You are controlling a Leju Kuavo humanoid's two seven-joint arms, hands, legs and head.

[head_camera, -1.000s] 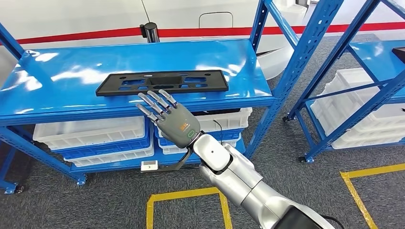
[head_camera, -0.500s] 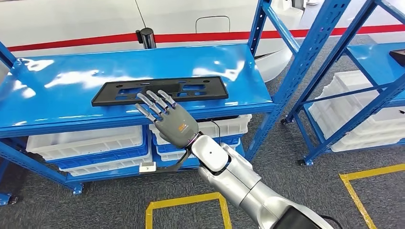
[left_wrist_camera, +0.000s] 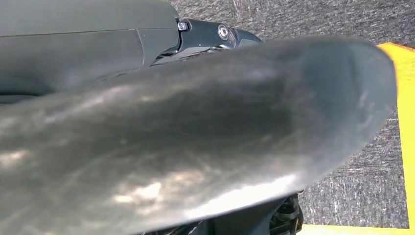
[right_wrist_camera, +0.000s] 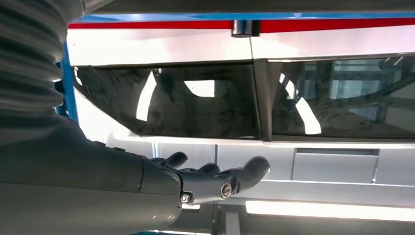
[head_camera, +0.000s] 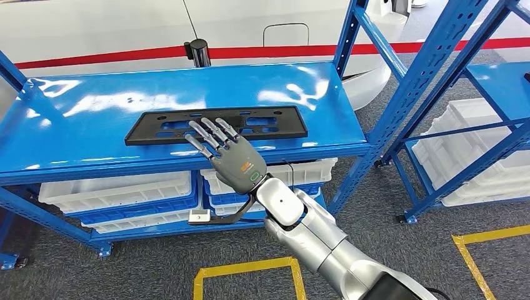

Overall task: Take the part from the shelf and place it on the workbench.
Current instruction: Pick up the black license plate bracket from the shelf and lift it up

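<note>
One right hand (head_camera: 234, 159) fingers (head_camera: 212, 132) overlap part (head_camera: 215, 124); contact unclear.

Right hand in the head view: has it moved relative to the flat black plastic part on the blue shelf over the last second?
Yes. The right hand has advanced slightly: its fingertips now overlap the flat black plastic part's near edge on the blue shelf, a little further than before.

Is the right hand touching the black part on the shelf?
Cannot tell. In the head view the right hand, fingers spread, overlaps the near edge of the black part on the shelf, but neither contact nor gap shows plainly.
</note>
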